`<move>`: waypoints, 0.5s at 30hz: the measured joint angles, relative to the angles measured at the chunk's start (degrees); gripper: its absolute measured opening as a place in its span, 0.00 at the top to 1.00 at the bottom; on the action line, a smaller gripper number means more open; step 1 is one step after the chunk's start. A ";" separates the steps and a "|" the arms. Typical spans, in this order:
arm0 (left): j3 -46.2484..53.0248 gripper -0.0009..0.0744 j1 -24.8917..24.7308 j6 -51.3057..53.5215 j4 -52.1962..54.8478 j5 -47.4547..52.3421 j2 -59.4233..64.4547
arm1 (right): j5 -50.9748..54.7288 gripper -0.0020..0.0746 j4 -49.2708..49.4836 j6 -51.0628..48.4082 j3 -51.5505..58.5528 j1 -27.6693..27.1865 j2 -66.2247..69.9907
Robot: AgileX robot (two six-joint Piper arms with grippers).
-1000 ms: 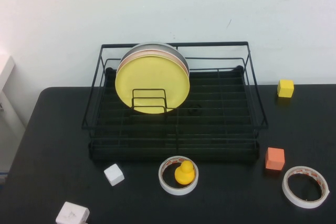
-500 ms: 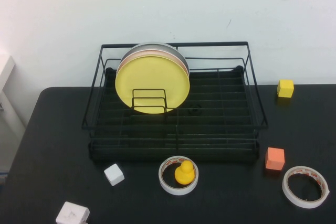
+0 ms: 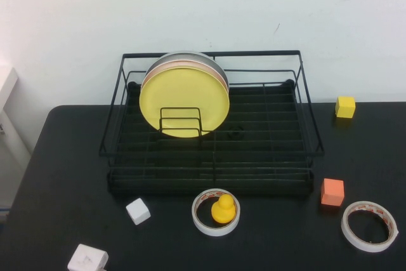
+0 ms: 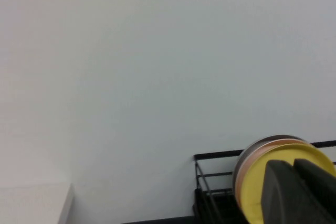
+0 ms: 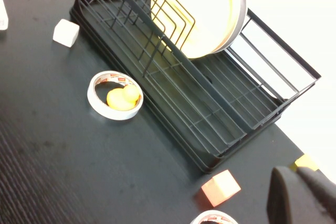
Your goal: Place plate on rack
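The yellow plate (image 3: 184, 101) stands upright in the left half of the black wire rack (image 3: 209, 54), held by the upright dividers, with a pale pink plate and a grey plate (image 3: 188, 60) behind it. Neither arm shows in the high view. My left gripper (image 4: 294, 163) is raised off the table, shut and empty, with the plate (image 4: 254, 182) and the rack (image 4: 210, 157) beyond it. My right gripper (image 5: 295, 171) is shut and empty above the table's right side, away from the rack (image 5: 231, 129) and the plate (image 5: 205, 9).
In front of the rack lie a white cube (image 3: 137, 211), a tape roll (image 3: 198, 215) with a yellow duck (image 3: 222, 209) inside, an orange cube (image 3: 332, 191) and a second tape roll (image 3: 369, 225). A yellow cube (image 3: 345, 106) sits far right; a white block (image 3: 87, 258) front left.
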 joint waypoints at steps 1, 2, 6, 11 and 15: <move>0.00 0.99 0.00 0.00 -0.10 -0.96 0.00 | 0.00 0.97 0.00 0.00 0.00 0.00 0.00; 0.00 0.99 0.00 0.00 -0.25 -1.52 0.00 | 0.00 0.97 0.00 0.00 0.00 0.00 0.00; 0.00 0.99 0.00 0.00 -0.61 -1.94 0.00 | 0.00 0.97 0.08 0.00 0.00 0.00 0.00; 0.28 0.99 0.00 0.00 -0.82 -2.03 0.00 | 0.00 0.97 0.21 0.00 0.00 0.00 0.00; 0.50 0.99 0.00 0.00 -0.94 -2.18 0.00 | 0.00 0.97 0.21 0.00 0.00 0.00 -0.07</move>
